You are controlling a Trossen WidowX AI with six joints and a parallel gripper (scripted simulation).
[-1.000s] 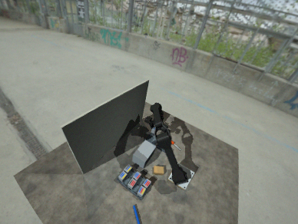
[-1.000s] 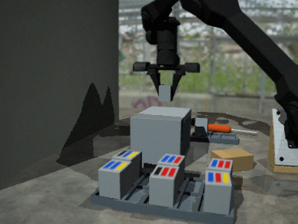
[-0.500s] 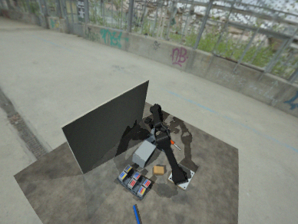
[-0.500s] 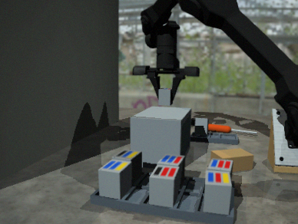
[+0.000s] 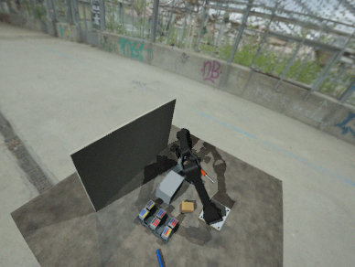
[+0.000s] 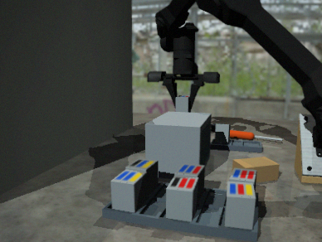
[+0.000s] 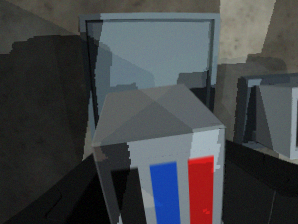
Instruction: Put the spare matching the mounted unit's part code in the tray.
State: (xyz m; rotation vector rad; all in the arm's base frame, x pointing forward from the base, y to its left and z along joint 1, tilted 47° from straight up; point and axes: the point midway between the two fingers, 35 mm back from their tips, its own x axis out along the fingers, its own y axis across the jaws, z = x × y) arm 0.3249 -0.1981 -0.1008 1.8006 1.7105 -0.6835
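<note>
Near end, exterior view: six other spares stand upright in the rack, stripes up, so codes read from above. Racked in two rows, presumably to leave grip room between them.

Tan block sits on the surface just beyond, no obvious role.

Big grey box next. It screens the drop area from the exterior view.

Beyond it, the tool points down, part open, fingers closed on the held spare. Pinched from two opposite sides, which leaves the striped end uncovered and the underside free to set down.

Held spare: striped end up toward the wrist camera, reading black, blue, red. Long axis looks near upright; lower end hidden, can't confirm.

Tray shows past it in the wrist view, bare floor visible. Spare looks to be above it, not released. My read: lower straight, check it's inside the rim, then open. Code match not confirmable from here.
</note>
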